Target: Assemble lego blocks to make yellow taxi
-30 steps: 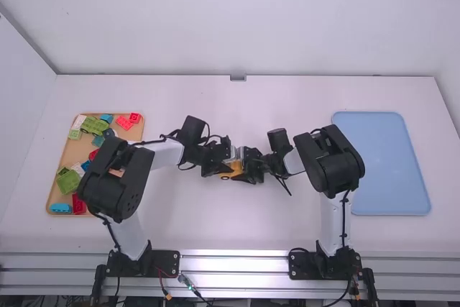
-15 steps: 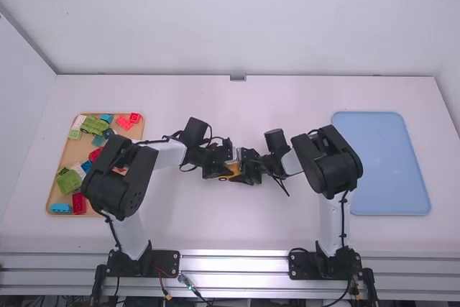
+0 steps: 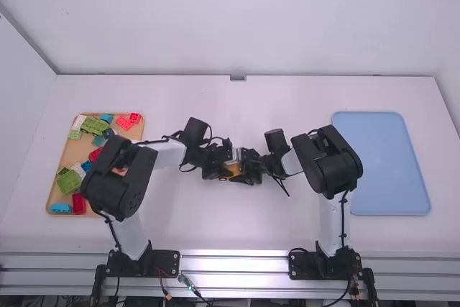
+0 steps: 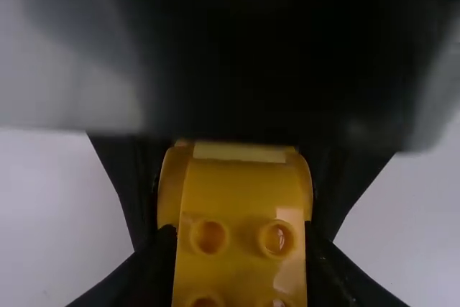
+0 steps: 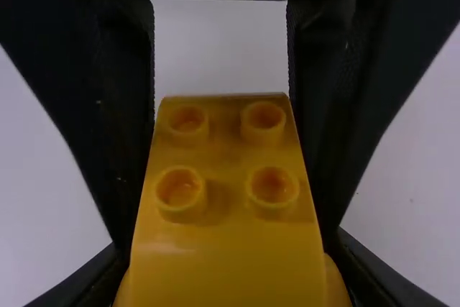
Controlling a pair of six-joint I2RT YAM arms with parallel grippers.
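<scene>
On white table [image 3: 302, 102], noted tan tray [image 3: 70, 154] at left holding green, red, blue and white blocks [image 3: 69, 180], with blue tray [image 3: 388, 163] at right. Found yellow assembly [image 3: 235, 167] near middle, clamped between fingers of left gripper [image 3: 224, 171] and right gripper [image 3: 245, 171].

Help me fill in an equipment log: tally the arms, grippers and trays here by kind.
Arms, left arm and right arm: 2
Grippers, left gripper and right gripper: 2
Trays, tan tray and blue tray: 2
Total: 6
</scene>
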